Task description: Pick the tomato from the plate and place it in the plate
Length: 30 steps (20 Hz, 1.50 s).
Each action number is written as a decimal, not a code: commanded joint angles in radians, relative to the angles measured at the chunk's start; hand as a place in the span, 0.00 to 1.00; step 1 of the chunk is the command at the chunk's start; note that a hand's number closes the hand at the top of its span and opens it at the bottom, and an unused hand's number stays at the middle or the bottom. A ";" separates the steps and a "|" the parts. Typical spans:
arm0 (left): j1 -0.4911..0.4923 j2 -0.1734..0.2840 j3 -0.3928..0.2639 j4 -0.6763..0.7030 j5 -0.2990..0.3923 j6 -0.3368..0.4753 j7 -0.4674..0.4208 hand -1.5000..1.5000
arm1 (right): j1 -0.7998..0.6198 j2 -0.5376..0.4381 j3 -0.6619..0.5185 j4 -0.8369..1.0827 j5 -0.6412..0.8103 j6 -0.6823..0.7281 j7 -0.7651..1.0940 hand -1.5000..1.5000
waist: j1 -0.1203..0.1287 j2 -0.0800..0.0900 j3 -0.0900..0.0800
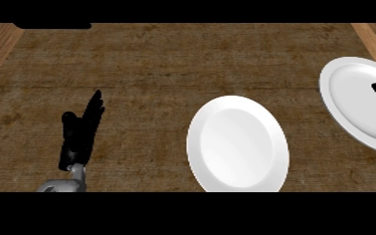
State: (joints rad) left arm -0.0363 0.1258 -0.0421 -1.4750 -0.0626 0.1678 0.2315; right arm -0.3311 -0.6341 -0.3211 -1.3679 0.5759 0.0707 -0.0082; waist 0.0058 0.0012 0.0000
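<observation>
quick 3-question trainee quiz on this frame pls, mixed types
1. True or false: a tomato shows on the round white plate near the centre.
2. Which hand is in view? A) left B) right C) both
3. Fill in: the second white plate is cut off by the view's ____ edge.

Key: 1 false, no tomato is visible. 2 A, the black left hand, fingers straight, over the brown wooden counter. 3 right.

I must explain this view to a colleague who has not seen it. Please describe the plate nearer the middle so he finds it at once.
On the brown wooden counter, look right of the raised black left hand. The near plate lies at the lower centre, cut off by the bottom edge. The other plate is cut off by the right edge.
</observation>
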 commanded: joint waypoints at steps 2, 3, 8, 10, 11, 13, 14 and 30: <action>0.003 -0.019 -0.026 -0.052 -0.021 0.008 0.051 0.50 | -0.094 -0.078 -0.031 0.270 0.021 0.007 -0.118 1.00 | 0.008 0.001 0.001; -0.028 0.024 0.042 0.032 0.031 -0.046 -0.008 0.50 | -0.133 -0.052 -0.014 0.338 0.059 -0.054 -0.125 1.00 | 0.009 0.003 0.000; -0.013 -0.002 0.006 -0.016 -0.008 -0.017 0.030 0.50 | -0.156 -0.103 0.001 0.519 0.085 -0.002 -0.198 1.00 | 0.011 0.004 0.001; 0.001 -0.016 -0.012 -0.046 -0.018 -0.005 0.039 0.50 | -0.150 -0.094 0.023 0.607 0.102 0.009 -0.239 1.00 | 0.019 0.006 0.002; 0.015 -0.014 -0.003 0.007 0.000 -0.032 -0.039 0.50 | -0.184 -0.107 0.032 0.668 0.103 0.034 -0.279 1.00 | 0.026 0.010 0.002; 0.015 -0.033 -0.017 0.030 -0.031 -0.006 -0.058 0.50 | -0.233 -0.123 0.022 0.764 0.099 0.059 -0.313 1.00 | 0.022 0.009 0.002; 0.016 -0.009 0.007 0.005 -0.006 -0.025 -0.028 0.50 | -0.211 -0.092 0.056 0.762 0.115 0.093 -0.291 1.00 | 0.027 0.009 0.002; -0.026 0.003 0.026 -0.009 -0.017 -0.017 0.030 0.50 | -0.363 -0.175 -0.210 1.043 -0.165 0.365 -0.667 0.00 | -0.003 0.002 0.004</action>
State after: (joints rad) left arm -0.0501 0.1170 -0.0276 -1.4843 -0.0769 0.1492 0.2480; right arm -0.6674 -0.7907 -0.4136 -0.3709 0.5411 0.3350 -0.6278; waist 0.0132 0.0057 0.0033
